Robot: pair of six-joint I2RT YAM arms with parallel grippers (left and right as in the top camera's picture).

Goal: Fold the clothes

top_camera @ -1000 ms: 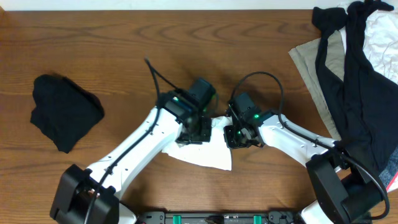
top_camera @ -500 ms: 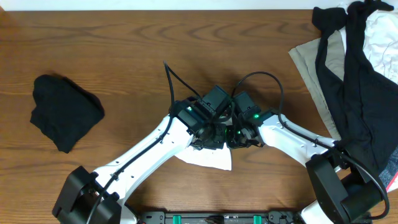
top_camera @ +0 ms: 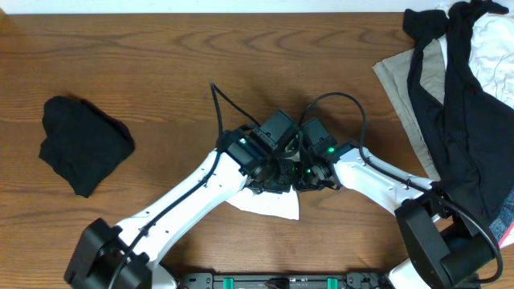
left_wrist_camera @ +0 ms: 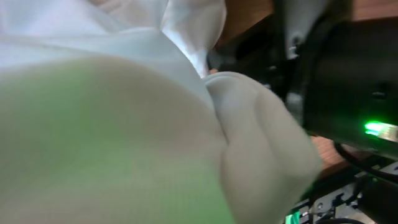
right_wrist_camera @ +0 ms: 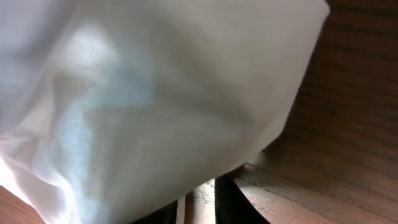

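Note:
A white garment [top_camera: 269,205] lies bunched on the wooden table [top_camera: 161,56] near the front middle, mostly hidden under both arms. My left gripper [top_camera: 271,175] and right gripper [top_camera: 307,175] meet over its upper edge, almost touching. White fabric [left_wrist_camera: 112,124] fills the left wrist view and hides those jaws. In the right wrist view white fabric [right_wrist_camera: 155,93] drapes over the dark fingers [right_wrist_camera: 208,205], which are nearly together. A black garment [top_camera: 84,144] lies crumpled at the left.
A pile of clothes sits at the right edge: a long black piece [top_camera: 462,104], a beige piece [top_camera: 397,76] and a white piece [top_camera: 498,48]. The right arm's dark housing [left_wrist_camera: 348,74] with a green light shows close by in the left wrist view.
My left gripper has moved right with the white fabric until it is against the right gripper, so less cloth shows on the left. The right gripper has stayed put.

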